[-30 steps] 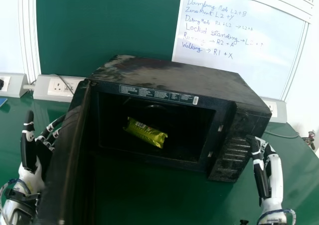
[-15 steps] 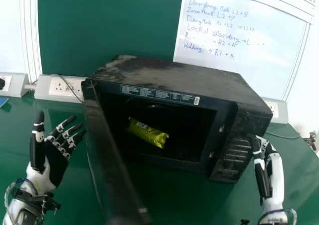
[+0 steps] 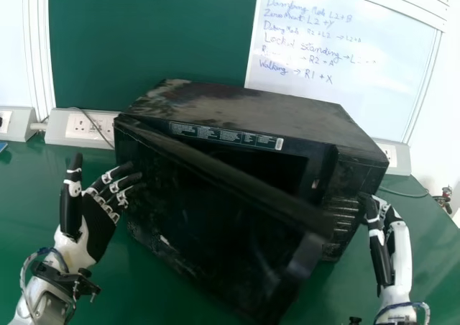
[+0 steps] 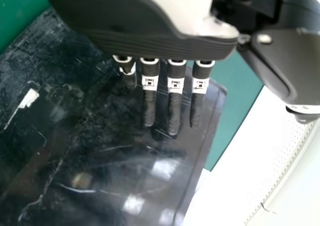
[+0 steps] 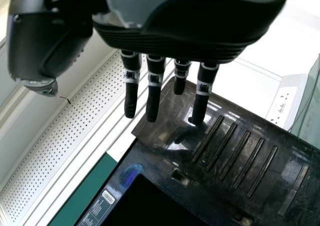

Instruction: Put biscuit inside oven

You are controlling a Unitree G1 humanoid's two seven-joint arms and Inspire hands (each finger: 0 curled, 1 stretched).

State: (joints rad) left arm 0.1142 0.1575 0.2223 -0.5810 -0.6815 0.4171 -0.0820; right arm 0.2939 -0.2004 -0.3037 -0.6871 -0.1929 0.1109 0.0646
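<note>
The black oven (image 3: pixel 251 113) stands on the table, its door (image 3: pixel 215 231) partly closed and slanting across the front. The biscuit packet is hidden behind the door. My left hand (image 3: pixel 97 228) is at the door's outer face on the left, fingers straight; in the left wrist view the left hand (image 4: pixel 174 98) has its fingers over the door's scuffed surface (image 4: pixel 100 161). My right hand (image 3: pixel 388 246) is at the oven's right side by the control panel (image 3: pixel 341 217), fingers extended; in the right wrist view the right hand (image 5: pixel 155 93) has its fingers at the panel's end.
A green table (image 3: pixel 431 231) lies under the oven. Behind it are a green board (image 3: pixel 151 44), a whiteboard with writing (image 3: pixel 345 52) and wall sockets (image 3: pixel 83 126) with a cable. A small object (image 3: pixel 443 199) stands at the right edge.
The door has swung from wide open toward the oven's front, covering the biscuit packet. My left hand has moved right along with it. The right hand has stayed at the oven's side.
</note>
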